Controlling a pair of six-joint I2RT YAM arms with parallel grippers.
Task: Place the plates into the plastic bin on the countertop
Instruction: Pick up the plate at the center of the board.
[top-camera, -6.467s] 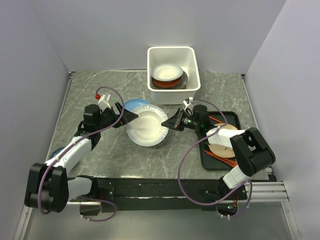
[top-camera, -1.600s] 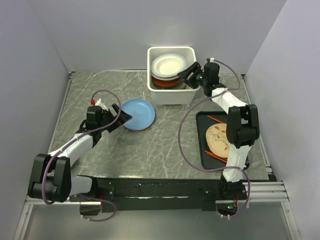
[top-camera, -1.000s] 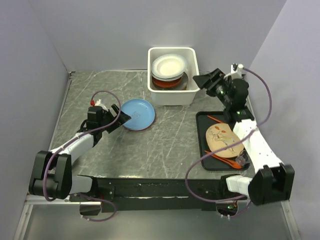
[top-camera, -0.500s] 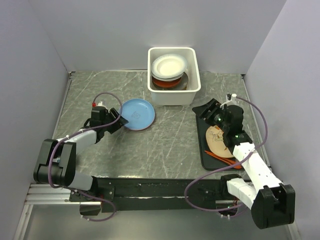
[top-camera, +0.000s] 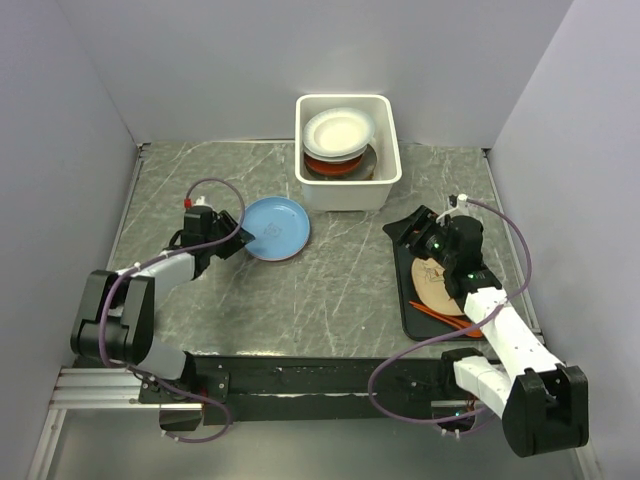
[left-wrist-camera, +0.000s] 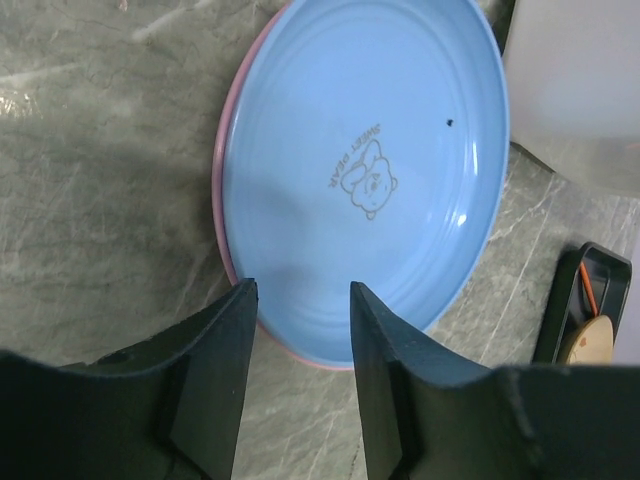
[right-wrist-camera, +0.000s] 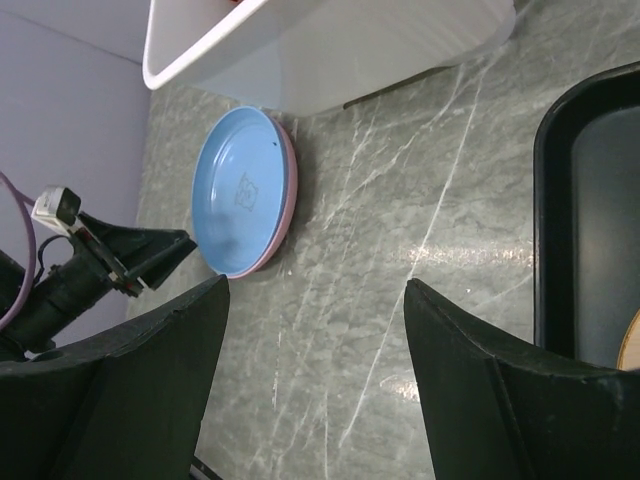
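Where three pale, bare walls (top-camera: 250, 60) close it in, the countertop (top-camera: 330, 290) lies flat, grey and white-veined. At its left the left gripper (top-camera: 240, 240) sits at the near rim of a blue plate (top-camera: 276, 228) that rests on the marble, close to the plastic bin (top-camera: 392, 150) at the back centre. The gripper's fingers (left-wrist-camera: 215, 390) stand partly apart, with the plate's edge showing in the gap; whether they touch it I cannot tell. In the bin a white plate (top-camera: 340, 130) lies on a red-brown plate (top-camera: 330, 166). To the right a black tray (top-camera: 404, 292) holds a patterned cream plate (top-camera: 437, 285); over its far corner hangs the right gripper (top-camera: 405, 224), jaws wide and holding nothing.

From above, the blue plate looks single. The left wrist view shows a pink plate (left-wrist-camera: 222, 200) beneath it and a small bear printed at its centre. The right wrist view shows that pink edge too, but mostly the bin's outer wall, and only a sliver of its contents.
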